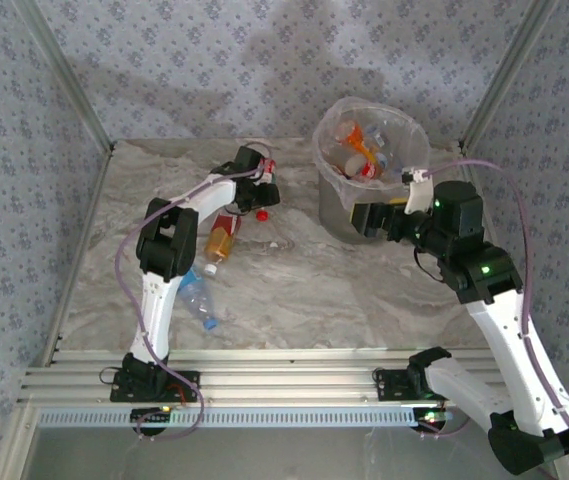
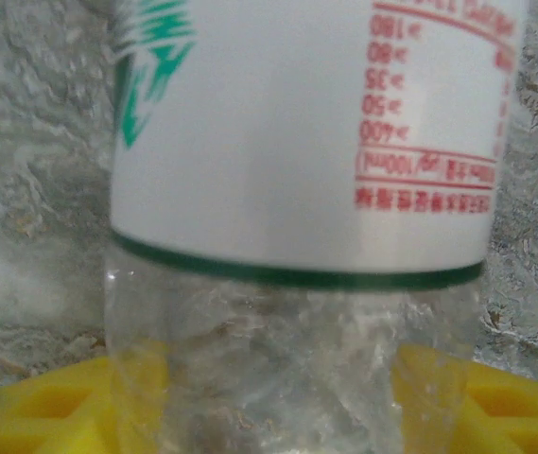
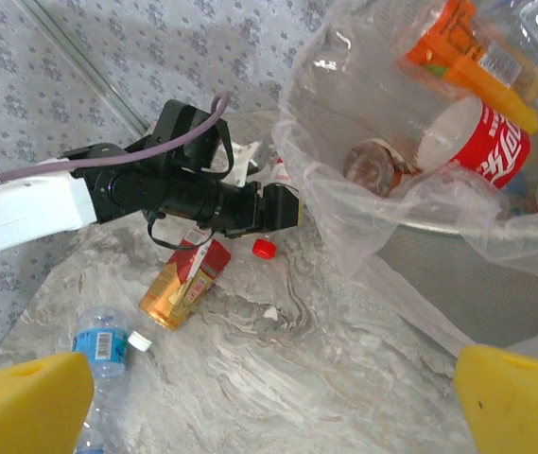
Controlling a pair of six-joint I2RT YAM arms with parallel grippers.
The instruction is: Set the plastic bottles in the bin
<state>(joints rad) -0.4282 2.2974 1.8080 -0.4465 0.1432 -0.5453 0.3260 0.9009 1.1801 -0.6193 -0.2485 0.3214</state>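
table (image 1: pixel 294 290): marbled top, mostly bare apart from a few leftovers.

bin (image 1: pixel 332 205): just ahead of the right gripper (image 3: pixel 269 402), its bag-lined rim close to the camera. it already has a pile in it; i can pick out a red-label bottle (image 3: pixel 486 142) and an orange bottle (image 3: pixel 443 43), and there are more clear ones i can't count.

left gripper (image 1: pixel 262 180): well to the left of the bin, low over the table. the yellow pads (image 2: pixel 51 407) sit on both sides of a white-label bottle (image 2: pixel 297 142) with green and red print. its clear body looks squeezed between them, so i read it as clamped.

right gripper: fingers wide apart, nothing between them, moving beside the bin wall.

left on the table, both on the near side of the left gripper:
- amber bottle (image 3: pixel 185 284), red label, lying down close to that gripper
- blue-label bottle (image 3: pixel 98 355), clear, lying further back toward the arm bases

judgement: most of the job is done. 3 bottles are still outside the bin, 1 in hand and 2 lying on the table. the held one has to cross to the bin, then the amber one and the blue-label one.
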